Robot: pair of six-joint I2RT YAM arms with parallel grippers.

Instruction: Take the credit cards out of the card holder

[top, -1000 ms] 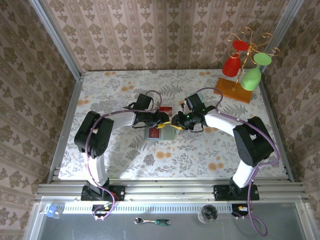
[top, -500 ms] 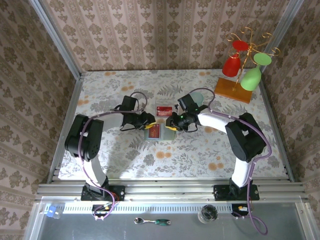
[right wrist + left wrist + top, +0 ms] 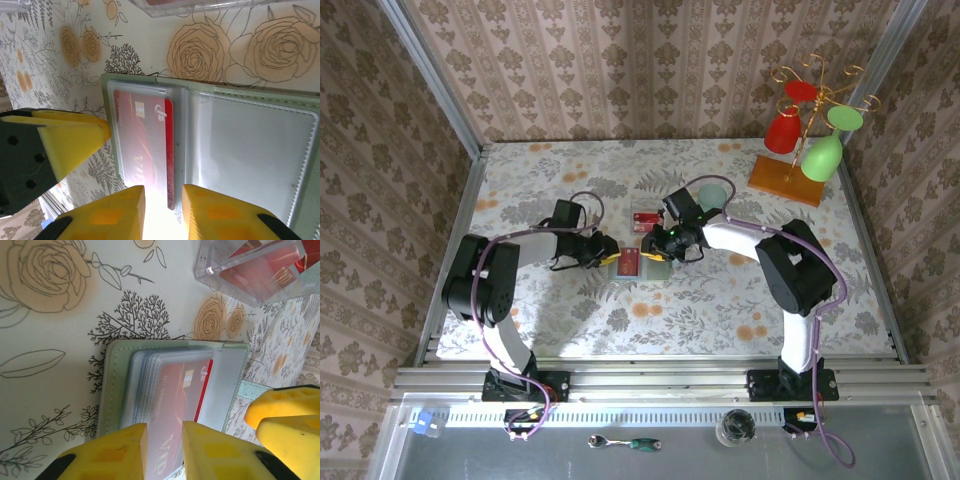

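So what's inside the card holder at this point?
A red card sits in the front clear sleeve of the open card holder; the opposite sleeve looks empty. More sleeves are stacked beneath the red card, and their contents are covered.

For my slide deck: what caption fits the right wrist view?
Right hand at the edge of an open wallet with a red card inside.
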